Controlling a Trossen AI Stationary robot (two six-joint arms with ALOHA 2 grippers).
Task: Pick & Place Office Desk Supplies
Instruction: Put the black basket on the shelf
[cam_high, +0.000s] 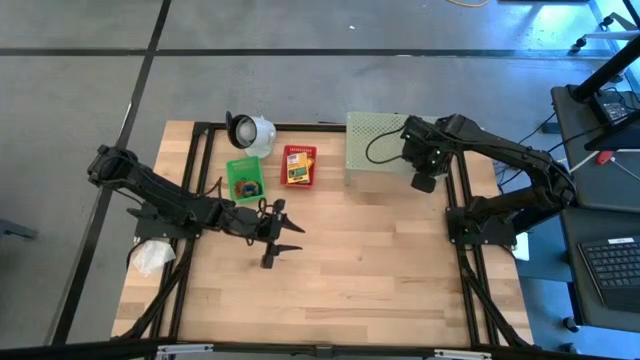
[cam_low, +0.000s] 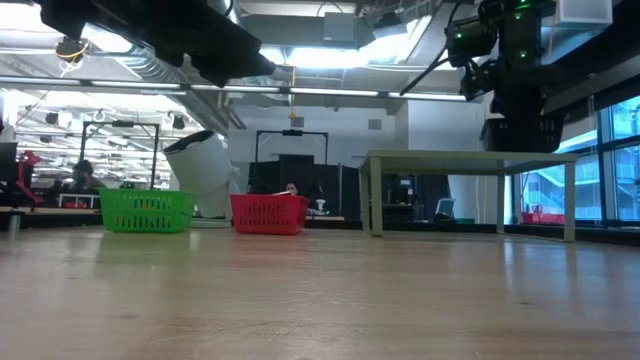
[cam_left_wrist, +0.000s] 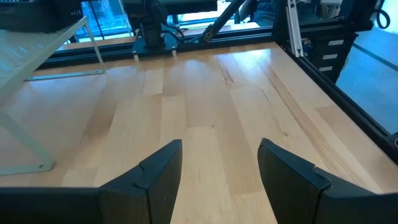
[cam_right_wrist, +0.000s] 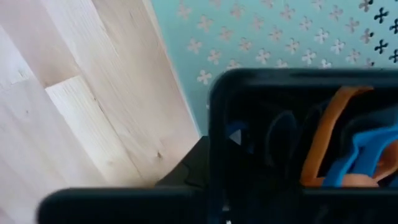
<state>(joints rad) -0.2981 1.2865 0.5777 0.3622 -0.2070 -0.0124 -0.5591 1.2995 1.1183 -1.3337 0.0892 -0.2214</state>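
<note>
My right gripper (cam_high: 424, 180) points down over the right front corner of the pale green perforated shelf (cam_high: 372, 150). A black box (cam_right_wrist: 298, 87) holding orange (cam_right_wrist: 323, 137) and blue rubber bands (cam_right_wrist: 367, 155) fills the lower right of its wrist view, and the gripper is shut on it. In the low view the box (cam_low: 515, 130) hangs just over the shelf top (cam_low: 470, 156). My left gripper (cam_high: 280, 232) stands open above bare wood at the table's left middle, nothing between its fingers (cam_left_wrist: 155, 180). My right gripper holds the black box from above, pointing down. The box's own rim (cam_right_wrist: 214, 143) hides the fingers, so which wall they are on cannot be told. The box stays upright, its bottom at or just above the shelf top; whether it rests there I cannot tell.
A green basket (cam_high: 245, 178) with rubber bands and a red basket (cam_high: 298, 165) with a yellow crayon box stand at the far side, left of the middle. Behind them lies a white round object (cam_high: 250, 130). A white crumpled thing (cam_high: 152, 258) sits at the left edge.
</note>
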